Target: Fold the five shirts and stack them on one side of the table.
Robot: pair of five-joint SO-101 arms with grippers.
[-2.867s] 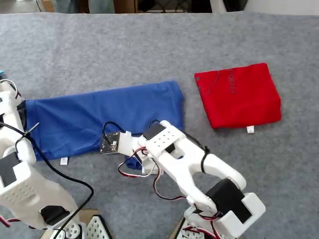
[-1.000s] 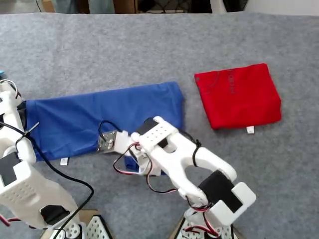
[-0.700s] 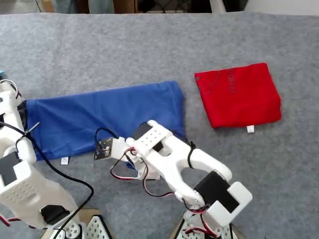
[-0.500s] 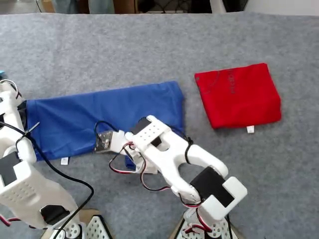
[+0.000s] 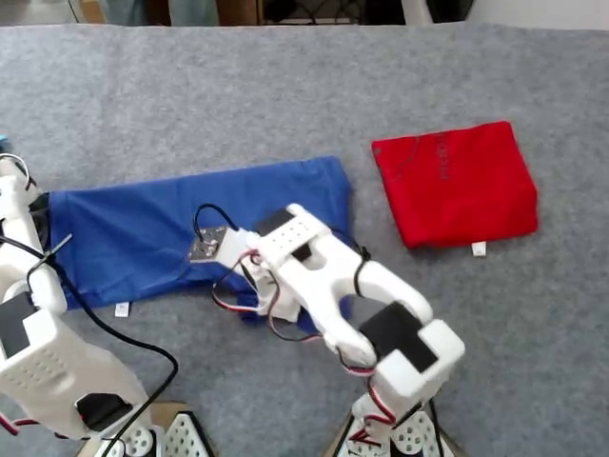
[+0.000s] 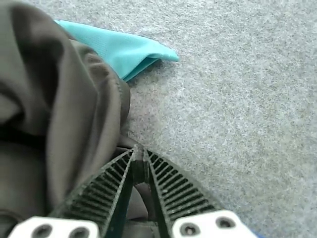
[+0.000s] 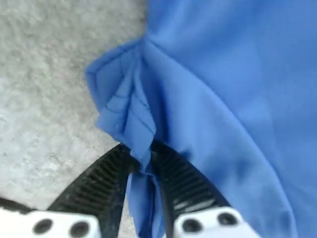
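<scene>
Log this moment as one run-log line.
right jaws: shut on blue shirt | left jaws: shut on dark shirt | red shirt: folded, lying apart

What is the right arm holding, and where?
The blue cloth shirt, pinched by the fingers of the right gripper at a bunched fold of its edge.

Blue shirt point(image 5: 162, 228): lies folded lengthwise as a long band across the left half of the table point(image 5: 285, 86), mostly flat. Bunches into pleats at its near edge, pinched there in the right gripper point(image 7: 143, 161).

Red shirt point(image 5: 455, 181): rests flat on the right side, folded to a neat square, well apart from the blue one.

Dark shirt point(image 6: 54, 114): sits crumpled, a fold nipped in the left gripper point(image 6: 140, 166).

Teal shirt point(image 6: 124, 47): pokes one corner out past the dark one, touching it.
</scene>
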